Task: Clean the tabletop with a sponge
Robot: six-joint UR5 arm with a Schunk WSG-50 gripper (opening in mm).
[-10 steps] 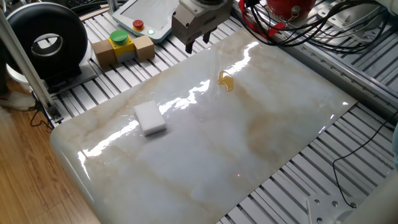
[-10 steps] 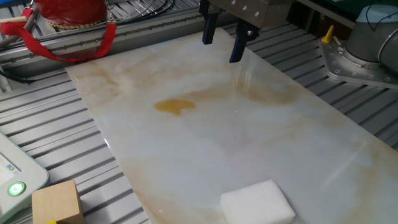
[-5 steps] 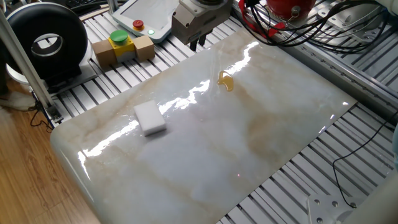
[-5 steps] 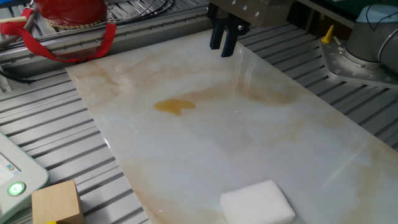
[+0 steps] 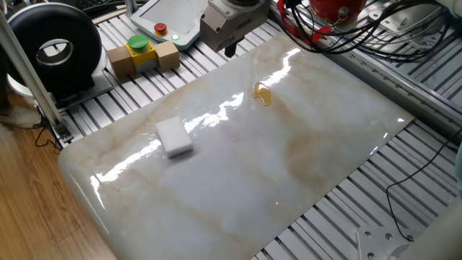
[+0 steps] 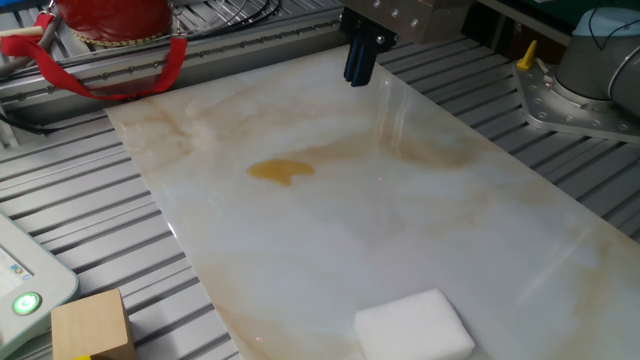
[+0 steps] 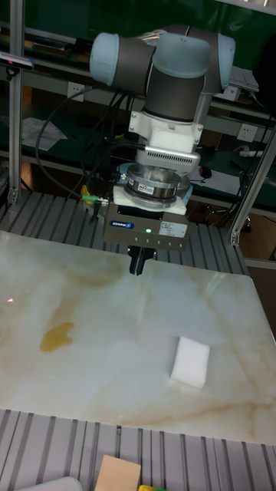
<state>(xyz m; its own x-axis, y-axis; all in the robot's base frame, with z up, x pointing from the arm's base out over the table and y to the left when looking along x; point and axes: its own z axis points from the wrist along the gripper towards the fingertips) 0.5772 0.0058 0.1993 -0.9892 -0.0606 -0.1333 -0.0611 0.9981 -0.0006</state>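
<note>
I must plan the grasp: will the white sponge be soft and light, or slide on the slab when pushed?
The sponge looks like soft-edged foam, so probably light and squashy. It lies flat, unlikely to tip. The glossy tabletop may let it slide.

The end effector [image 7: 139, 265] hangs above the far edge of the bench [image 7: 115, 360], its fingers pressed together with nothing between them. In the tall fixed view, the stain [image 7: 56, 335] lies on the bench nearer the camera than the end effector and to its left, the sponge [image 7: 189, 362] nearer and to its right, stain and sponge well apart. The cardboard box [image 5: 141, 56] sits off the bench on the frame [image 6: 90, 240], beyond the sponge's end.
</note>
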